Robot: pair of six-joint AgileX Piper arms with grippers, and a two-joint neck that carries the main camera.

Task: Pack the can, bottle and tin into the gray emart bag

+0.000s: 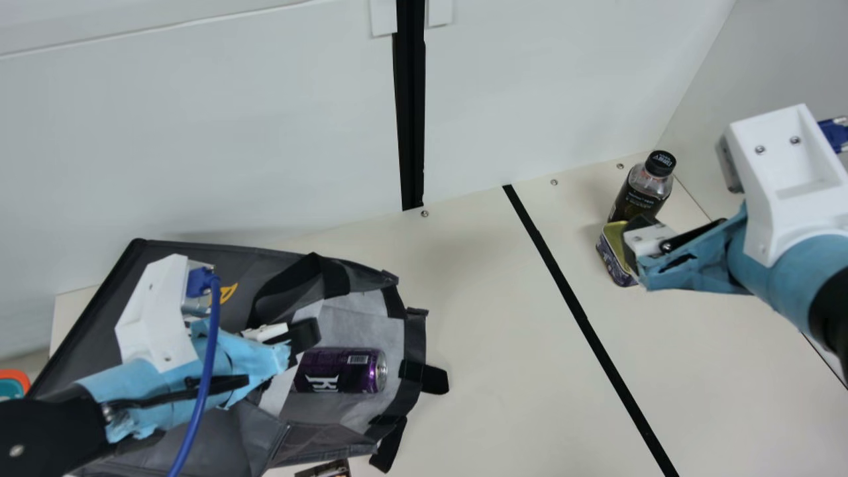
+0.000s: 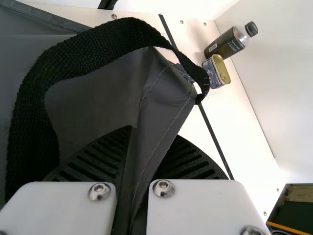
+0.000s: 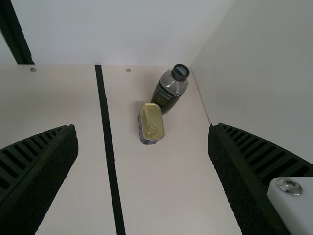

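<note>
My left gripper (image 1: 291, 351), lower left of the main view, is clamped on a fold of the gray bag (image 1: 165, 255); my right gripper (image 1: 633, 246), right of the frame, has its fingers spread wide with nothing between them. The can (image 1: 344, 370) lies on its side inside the bag mouth, lower centre-left. The bottle (image 1: 639, 195) stands upper right, just beside the tin (image 1: 613, 255). Work surface: cream table (image 1: 490, 344), crossed by a black line (image 1: 576, 305) running diagonally to lower right. Enclosure: pale back wall (image 1: 199, 132) with a vertical black strip (image 1: 411, 106) at top centre; side wall (image 1: 782, 53), upper right.
</note>
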